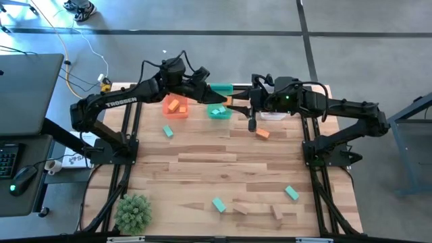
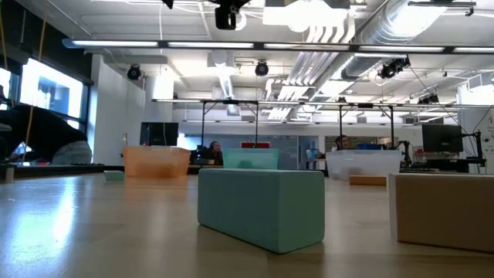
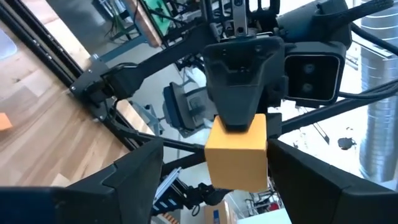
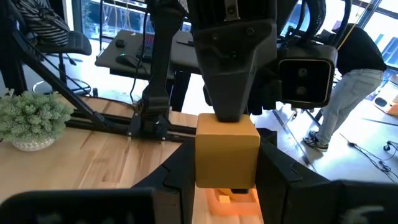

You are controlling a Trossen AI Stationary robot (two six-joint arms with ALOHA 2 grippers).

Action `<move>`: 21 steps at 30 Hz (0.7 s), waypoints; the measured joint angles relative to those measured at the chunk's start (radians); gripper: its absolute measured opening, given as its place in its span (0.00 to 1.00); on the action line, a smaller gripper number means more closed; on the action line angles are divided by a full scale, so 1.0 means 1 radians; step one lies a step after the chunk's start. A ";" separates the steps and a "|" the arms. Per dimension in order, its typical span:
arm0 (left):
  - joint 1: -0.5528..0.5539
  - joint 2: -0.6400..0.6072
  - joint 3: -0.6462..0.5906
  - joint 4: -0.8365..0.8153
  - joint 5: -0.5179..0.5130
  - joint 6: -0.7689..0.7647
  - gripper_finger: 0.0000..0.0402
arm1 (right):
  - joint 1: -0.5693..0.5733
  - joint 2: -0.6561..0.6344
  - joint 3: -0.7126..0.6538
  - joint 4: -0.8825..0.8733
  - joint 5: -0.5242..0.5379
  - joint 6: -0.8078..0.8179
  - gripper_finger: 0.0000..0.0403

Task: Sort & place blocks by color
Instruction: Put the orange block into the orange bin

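1. Right tool: clamping the orange block and holding it in the air, near the green bin at the back of the bench.
2. Left tool: standing wide apart, flanking the block without touching.
3. Handling, as judged: a handover is pending, so the left should be closing squarely before the right is letting go.
4. Pose: both arms are reaching inward, tools facing each other.

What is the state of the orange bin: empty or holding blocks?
Holding blocks. The high view shows two orange blocks lying inside the orange bin, within its walls.
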State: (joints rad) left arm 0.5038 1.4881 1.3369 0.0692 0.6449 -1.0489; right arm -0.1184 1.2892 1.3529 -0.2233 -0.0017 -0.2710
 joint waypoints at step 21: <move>-0.008 0.041 0.000 0.130 0.024 0.009 0.34 | -0.020 0.000 0.000 -0.020 0.017 -0.001 0.24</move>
State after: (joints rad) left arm 0.4957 1.5291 1.3365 0.1993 0.6689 -1.0402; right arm -0.1383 1.2892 1.3529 -0.2436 0.0157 -0.2718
